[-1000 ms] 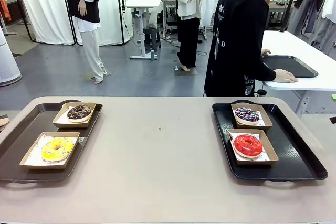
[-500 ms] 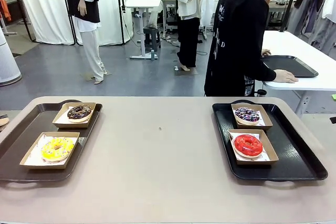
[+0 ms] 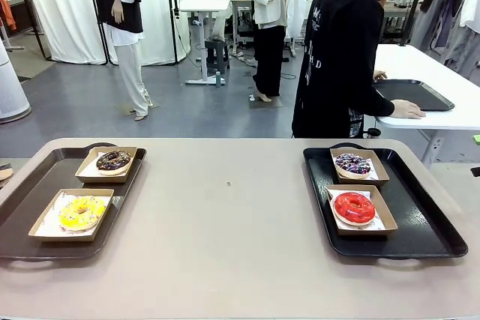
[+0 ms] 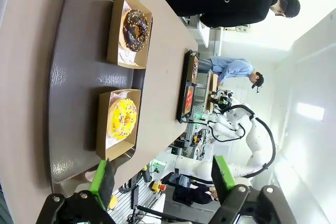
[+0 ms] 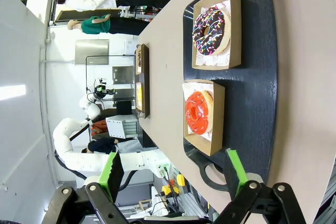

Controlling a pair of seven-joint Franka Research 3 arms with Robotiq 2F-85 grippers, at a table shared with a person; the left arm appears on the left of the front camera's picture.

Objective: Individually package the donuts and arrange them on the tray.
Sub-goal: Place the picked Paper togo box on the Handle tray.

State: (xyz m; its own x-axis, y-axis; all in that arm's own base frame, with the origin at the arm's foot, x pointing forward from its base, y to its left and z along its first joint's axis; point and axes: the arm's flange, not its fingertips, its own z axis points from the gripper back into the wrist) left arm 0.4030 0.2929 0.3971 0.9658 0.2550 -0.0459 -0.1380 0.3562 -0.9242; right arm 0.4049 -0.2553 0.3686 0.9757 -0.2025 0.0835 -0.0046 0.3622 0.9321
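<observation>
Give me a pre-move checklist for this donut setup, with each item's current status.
1. Left end effector open, holding nothing: ok.
2. Right end effector open, holding nothing: ok.
3. Yellow donut and chocolate donut each boxed on the left tray: ok.
4. Red donut and sprinkled donut each boxed on the right tray: ok.
5. Person facing the table: not ok, turned toward another table.

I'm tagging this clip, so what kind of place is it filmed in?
Probably a robotics lab or studio: boxed donuts on trays on a test table, white backdrop curtains, more worktables on an open floor.
</observation>
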